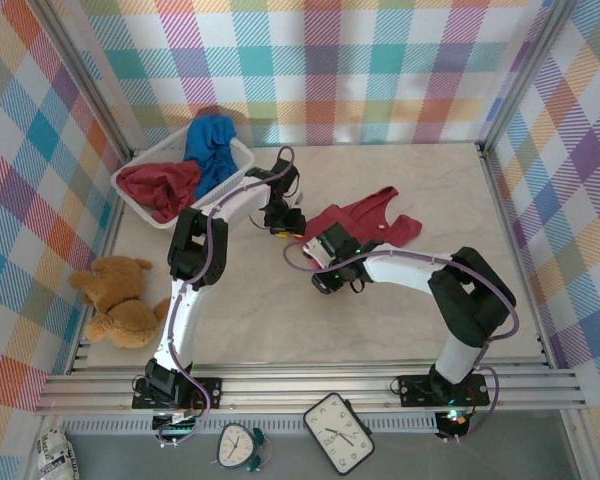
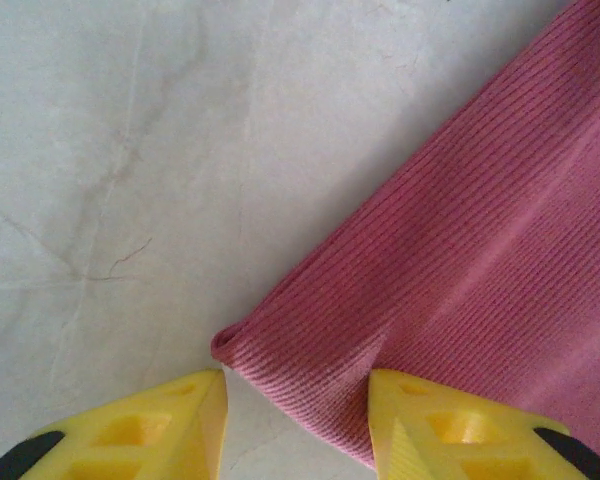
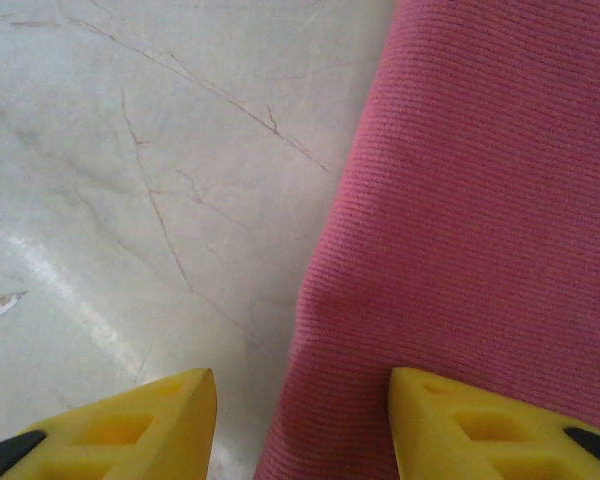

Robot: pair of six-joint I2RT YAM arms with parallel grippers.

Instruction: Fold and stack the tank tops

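Left wrist: left tool [image 2: 295, 425] spread astride the near corner of the dark red tank top [image 2: 470, 250] flat on desk [image 2: 110, 150], right tool [image 3: 300, 425] likewise spread over its edge, cloth running rightward from both.

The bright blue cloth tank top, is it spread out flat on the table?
No, the bright blue cloth tank top is bunched inside the white mesh plastic basket at the back left.

Bright even light throughout, faint soft shadows, wrist views slightly hazy
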